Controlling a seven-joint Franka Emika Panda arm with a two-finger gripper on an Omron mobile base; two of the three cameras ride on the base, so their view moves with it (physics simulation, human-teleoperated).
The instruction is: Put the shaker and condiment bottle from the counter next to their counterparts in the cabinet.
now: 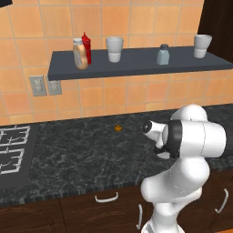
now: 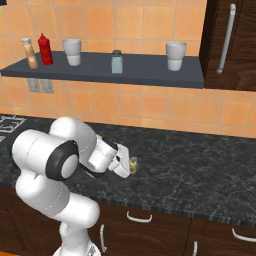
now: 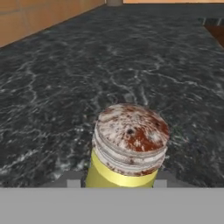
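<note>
Hand view: my jaws clench the yellow-green shaker (image 3: 127, 151) at its sides, standing upright on the black tabletop (image 3: 131, 57).

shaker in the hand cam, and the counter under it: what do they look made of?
Shaker: the cap looks like worn metal, pale grey with rust-brown blotches and ridged bands round its side; the body is smooth glossy yellow-green, plastic or glass, can't tell which. Counter: looks like polished stone, black with fine grey veining and a slight sheen.
</note>
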